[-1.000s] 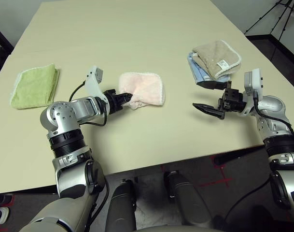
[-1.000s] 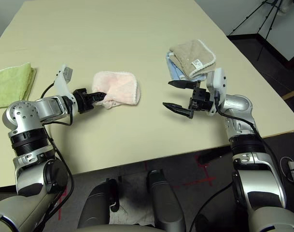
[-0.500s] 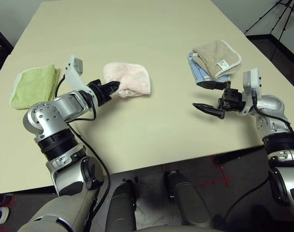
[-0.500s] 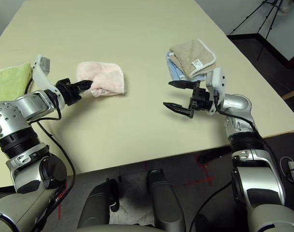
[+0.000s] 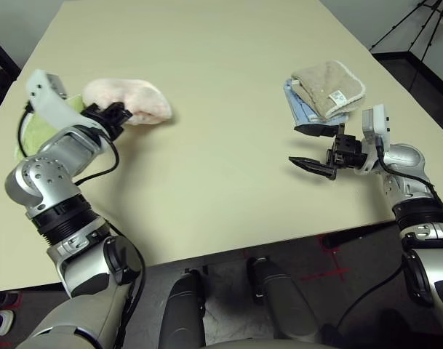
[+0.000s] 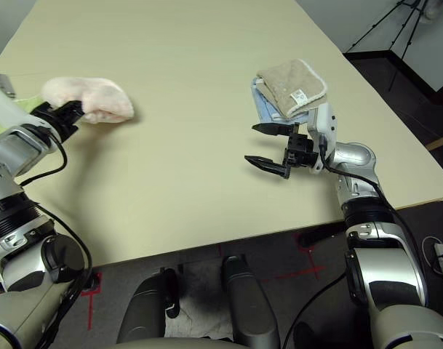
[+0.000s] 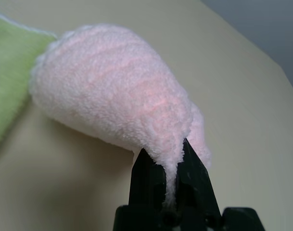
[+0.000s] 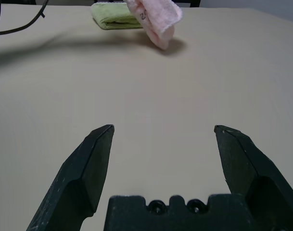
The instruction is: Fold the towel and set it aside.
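My left gripper (image 5: 113, 115) pinches the folded towel (image 5: 130, 98), probably bound for the green towel (image 7: 9, 82); my right gripper (image 5: 313, 147) gapes wide, idle.

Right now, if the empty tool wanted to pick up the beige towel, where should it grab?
Probably the beige towel's near folded edge, the side facing the right tool. It lies flat on the blue towel with its layers stacked, so coming in low from the robot's side with one finger sliding under could pinch every layer together. The tool already stands open beside it.
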Tool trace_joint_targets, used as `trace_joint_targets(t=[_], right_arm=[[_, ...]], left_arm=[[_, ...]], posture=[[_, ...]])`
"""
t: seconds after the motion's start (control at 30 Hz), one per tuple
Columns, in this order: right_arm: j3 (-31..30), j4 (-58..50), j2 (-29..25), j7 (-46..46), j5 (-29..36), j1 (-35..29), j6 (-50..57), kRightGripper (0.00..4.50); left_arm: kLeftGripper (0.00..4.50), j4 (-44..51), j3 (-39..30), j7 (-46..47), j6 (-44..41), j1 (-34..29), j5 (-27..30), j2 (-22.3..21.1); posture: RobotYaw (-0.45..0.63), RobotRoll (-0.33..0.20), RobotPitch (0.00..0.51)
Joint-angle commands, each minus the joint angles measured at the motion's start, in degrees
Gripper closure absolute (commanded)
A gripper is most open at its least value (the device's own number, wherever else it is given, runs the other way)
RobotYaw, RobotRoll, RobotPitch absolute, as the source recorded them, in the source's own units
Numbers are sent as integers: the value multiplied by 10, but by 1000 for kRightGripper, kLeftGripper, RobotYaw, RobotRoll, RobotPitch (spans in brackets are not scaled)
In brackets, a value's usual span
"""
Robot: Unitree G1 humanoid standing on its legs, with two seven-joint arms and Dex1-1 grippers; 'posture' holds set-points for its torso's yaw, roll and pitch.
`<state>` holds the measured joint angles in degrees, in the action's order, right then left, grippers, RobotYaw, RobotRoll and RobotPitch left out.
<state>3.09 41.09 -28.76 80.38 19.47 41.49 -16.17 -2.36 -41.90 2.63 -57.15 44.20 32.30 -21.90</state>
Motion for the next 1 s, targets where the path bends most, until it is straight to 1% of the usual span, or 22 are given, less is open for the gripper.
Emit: trace_joint_targets(t=[0.03, 0.13, 0.3, 0.37, 0.57, 0.73, 0.87, 1.0], right_arm=[[0, 13, 0, 8, -5, -1, -7, 0], [0, 12, 0, 11, -5, -2, -6, 0], [-1, 15, 1, 14, -7, -1, -6, 0], [-1, 16, 2, 15, -7, 0, -6, 0], [-3, 20, 5, 17, -8, 4, -6, 0], [-4, 23, 9, 18, -10, 7, -7, 0], [-3, 20, 10, 19, -9, 4, -5, 0], [-3, 15, 8, 19, -9, -1, -3, 0]], left_arm=[[4488, -26, -10, 24, 61, -3, -23, -22], [4488, -32, 4, 20, 97, -8, -33, -39], [4488, -36, 10, 22, 149, 0, -37, -50], [4488, -40, 23, 11, 166, -2, -44, -60], [4488, -76, 51, -14, 201, 19, -47, -96], [4488, -119, 68, -28, 229, 50, -53, -124], [4488, -136, 74, -35, 238, 61, -49, -135], [4488, -145, 78, -35, 254, 58, -56, -142]], posture=[[-48, 0, 186], [-44, 0, 184], [-40, 0, 183], [-38, 0, 182], [-29, 0, 179], [-28, 0, 180], [-30, 0, 182], [-34, 0, 186]])
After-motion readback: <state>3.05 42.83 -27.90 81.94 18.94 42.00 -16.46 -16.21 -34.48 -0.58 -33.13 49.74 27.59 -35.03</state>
